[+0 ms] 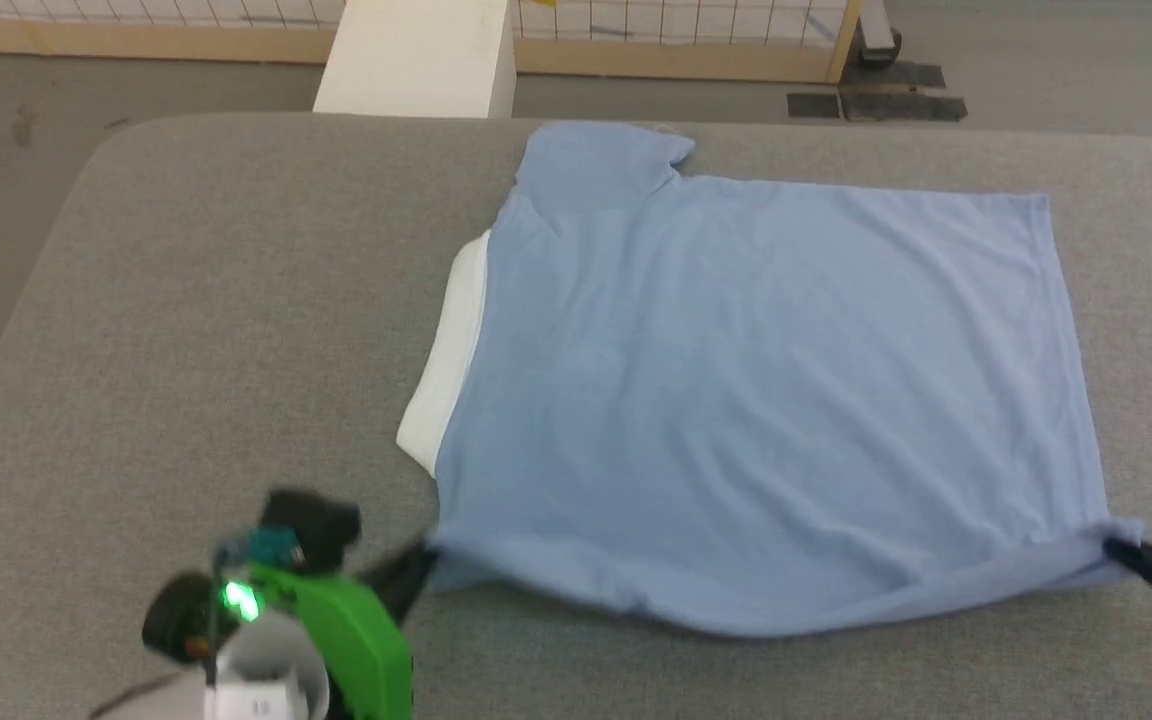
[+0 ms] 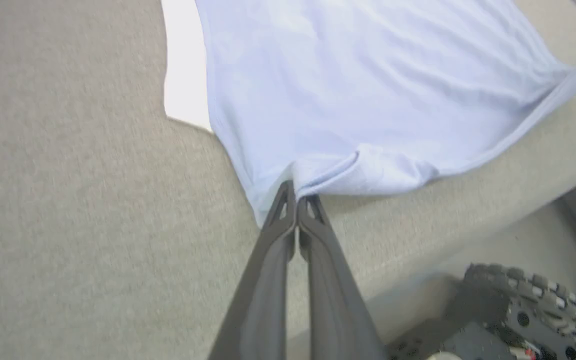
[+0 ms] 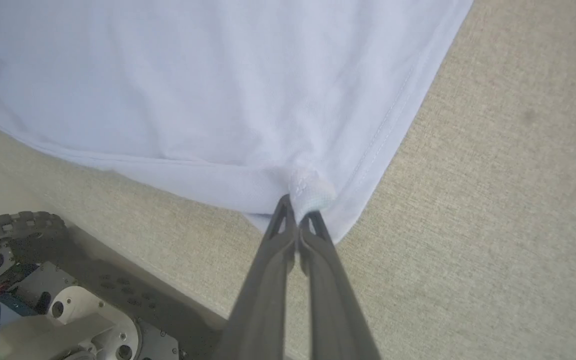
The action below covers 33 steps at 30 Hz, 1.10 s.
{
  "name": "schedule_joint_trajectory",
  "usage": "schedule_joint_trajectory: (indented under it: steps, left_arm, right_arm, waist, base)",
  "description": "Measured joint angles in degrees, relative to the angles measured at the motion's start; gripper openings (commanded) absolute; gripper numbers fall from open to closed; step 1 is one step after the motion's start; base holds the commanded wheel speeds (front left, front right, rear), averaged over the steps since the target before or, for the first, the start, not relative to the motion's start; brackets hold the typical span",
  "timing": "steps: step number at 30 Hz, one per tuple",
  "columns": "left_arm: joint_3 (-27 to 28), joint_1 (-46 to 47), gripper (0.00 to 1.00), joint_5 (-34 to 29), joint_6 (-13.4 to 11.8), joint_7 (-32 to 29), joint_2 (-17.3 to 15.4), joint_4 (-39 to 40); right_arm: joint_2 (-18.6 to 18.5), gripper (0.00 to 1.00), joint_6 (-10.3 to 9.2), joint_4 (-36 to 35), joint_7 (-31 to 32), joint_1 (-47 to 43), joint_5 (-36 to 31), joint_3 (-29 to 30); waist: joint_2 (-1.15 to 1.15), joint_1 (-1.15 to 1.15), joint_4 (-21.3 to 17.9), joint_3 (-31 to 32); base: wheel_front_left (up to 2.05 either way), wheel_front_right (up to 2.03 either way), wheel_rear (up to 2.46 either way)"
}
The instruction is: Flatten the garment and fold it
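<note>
At garment [image 1: 756, 400] corner, right claw [image 1: 1116, 546] cropped

Left hand [image 2: 296, 191], right hand [image 3: 298, 206] pinched closed.

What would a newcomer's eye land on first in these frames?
The light blue short-sleeved knit T-shirt lies spread nearly flat across the grey fabric-covered table, with a white strip of something under it showing along its left edge. Both near corners are pinched: the left gripper is shut on the near-left corner, the right gripper on the near-right one. A bright green lit housing on the left arm shows at the head view's lower left.
</note>
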<state>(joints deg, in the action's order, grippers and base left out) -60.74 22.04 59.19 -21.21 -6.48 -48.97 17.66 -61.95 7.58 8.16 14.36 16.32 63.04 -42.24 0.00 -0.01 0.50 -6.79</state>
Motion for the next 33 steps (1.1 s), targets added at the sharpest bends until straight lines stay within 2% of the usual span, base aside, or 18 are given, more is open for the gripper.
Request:
schedule_joint_trajectory:
  steps: [7,11,15,20,24,29,33]
  left_arm:
    - [8.4,5.1,0.00,0.3,-6.2,8.1,6.9,-4.7]
    - [10.1,7.3,0.00,0.0,-7.9,9.8,9.7,-6.5]
    - [9.5,10.5,0.00,-1.0,-6.9,8.9,10.2,-8.4]
    - [7.6,14.9,0.00,-2.9,-2.6,6.0,9.8,-11.9]
    - [7.5,18.0,0.00,-3.7,-0.4,5.5,9.8,-14.2]
    - [8.4,20.6,0.00,-3.7,0.3,5.6,10.6,-17.6]
    - [8.7,21.1,0.00,-3.7,0.3,6.2,12.5,-20.6]
  right_arm:
    - [3.0,0.00,0.00,-0.7,-3.0,-0.3,-0.5,9.3]
    - [5.7,0.00,0.00,-0.5,-3.5,-0.8,-1.9,14.2]
    - [9.0,0.00,0.00,-0.3,-2.4,-0.8,-6.3,18.6]
    - [14.3,0.00,0.00,0.4,1.5,1.4,-13.7,23.2]
    - [18.1,0.00,0.00,1.3,3.6,3.7,-19.4,27.8]
    - [21.9,0.00,0.00,1.8,6.1,5.1,-24.7,31.9]
    - [24.6,0.00,0.00,2.5,7.0,5.5,-28.2,34.4]
  waist:
    - [0.00,0.00,-0.5,-3.2]
    - [0.00,0.00,-0.8,-5.2]
    - [0.00,0.00,-1.1,-7.7]
    - [0.00,0.01,-1.6,-11.1]
    - [0.00,0.01,-2.0,-13.9]
    - [0.00,0.01,-2.3,-16.7]
    - [0.00,0.01,-2.5,-18.4]
  base:
    - [0.00,0.00,0.00]
    - [0.00,0.00,0.00]
    - [0.00,0.00,0.00]
    - [0.00,0.00,0.00]
    - [0.00,0.00,0.00]
    - [0.00,0.00,0.00]
    - [0.00,0.00,0.00]
